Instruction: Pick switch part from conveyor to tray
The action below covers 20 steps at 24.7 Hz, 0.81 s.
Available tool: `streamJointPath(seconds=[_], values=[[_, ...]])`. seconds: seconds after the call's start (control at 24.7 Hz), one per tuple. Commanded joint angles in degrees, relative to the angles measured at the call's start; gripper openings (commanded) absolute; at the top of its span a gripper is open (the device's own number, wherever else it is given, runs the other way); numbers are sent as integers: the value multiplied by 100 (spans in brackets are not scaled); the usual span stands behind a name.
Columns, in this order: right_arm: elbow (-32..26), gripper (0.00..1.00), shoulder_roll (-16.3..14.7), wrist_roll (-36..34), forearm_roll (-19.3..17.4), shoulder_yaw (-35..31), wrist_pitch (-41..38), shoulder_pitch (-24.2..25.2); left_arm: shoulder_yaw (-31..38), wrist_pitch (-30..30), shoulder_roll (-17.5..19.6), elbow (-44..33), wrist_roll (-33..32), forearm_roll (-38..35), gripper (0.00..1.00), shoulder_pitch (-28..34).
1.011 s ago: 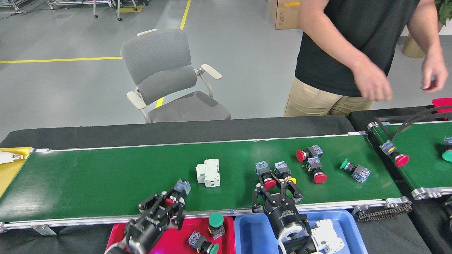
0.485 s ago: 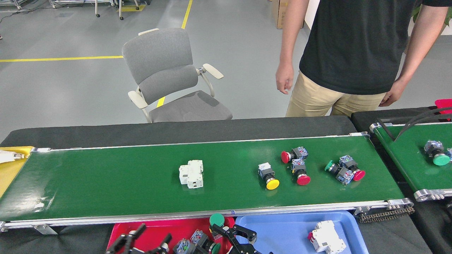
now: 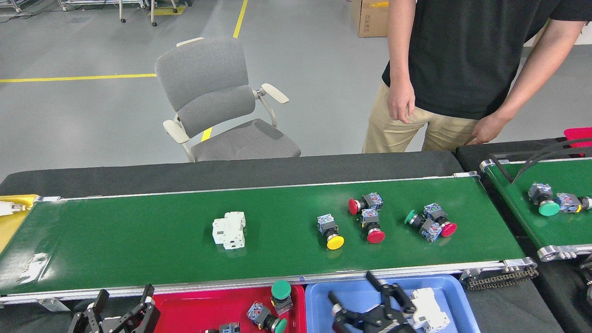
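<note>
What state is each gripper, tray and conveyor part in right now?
left gripper: jaws open, empty
right gripper: jaws open, empty, over blue tray
red tray: holds push-button switches
blue tray: holds one white breaker
white breaker on conveyor: lying loose
yellow switch: loose, on its side

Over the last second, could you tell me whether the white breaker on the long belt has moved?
Yes. The white breaker has travelled left along the conveyor, judged against the grey chair behind it, which stayed put.

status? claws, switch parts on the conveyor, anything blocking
Left claw open, empty, low by red tray. Right claw open, empty, over blue tray. Yellow switch plus others on conveyor, ungrasped. Nothing blocking; person behind.
</note>
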Motion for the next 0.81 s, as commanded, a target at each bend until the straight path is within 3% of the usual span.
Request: streamJointPath(seconds=[0.0, 0.12, 0.28, 0.49, 0.77], values=[[-64, 98, -80, -56, 91, -29, 976, -73, -120, -129, -19, -106, 49, -225, 99, -115], [15, 98, -115, -12, 504, 67, 1276, -407, -322, -85, -54, -35, -57, -234, 99, -493], [525, 98, -98, -3, 988, 788, 1487, -979, -709, 293, -124, 378, -505, -243, 99, -1082], [1606, 98, -89, 49, 979, 1772, 2075, -1884, -832, 416, -133, 914, -549, -252, 99, -1653], [2599, 98, 148, 49, 935, 2027, 2119, -2692, -1052, 425, -142, 1459, -549, -401, 99, -2110]])
